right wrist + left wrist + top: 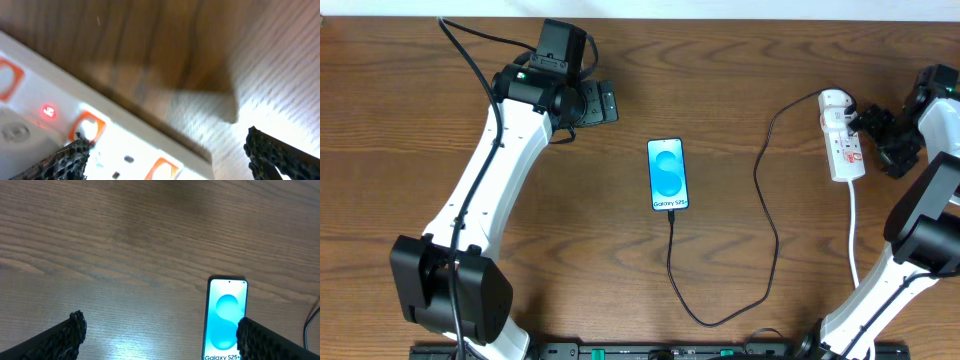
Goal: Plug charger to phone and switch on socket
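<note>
The phone [667, 175] lies screen up mid-table, its light blue screen reading "Galaxy S25+"; it also shows in the left wrist view [226, 317]. The thin black charger cable [760, 230] runs from the phone's near end, loops right and rises to the white socket strip [844, 145]. The cable's plug meets the phone's near edge. My left gripper [605, 103] is open and empty, left of and beyond the phone. My right gripper [870, 125] is open, right beside the strip. In the right wrist view the strip [115, 145] shows orange-rimmed switches and a lit red lamp [48, 111].
The strip's white cord [853, 230] runs toward the near edge past the right arm's base. A round white plug head [834, 100] sits at the strip's far end. Bare wooden table lies between phone and strip.
</note>
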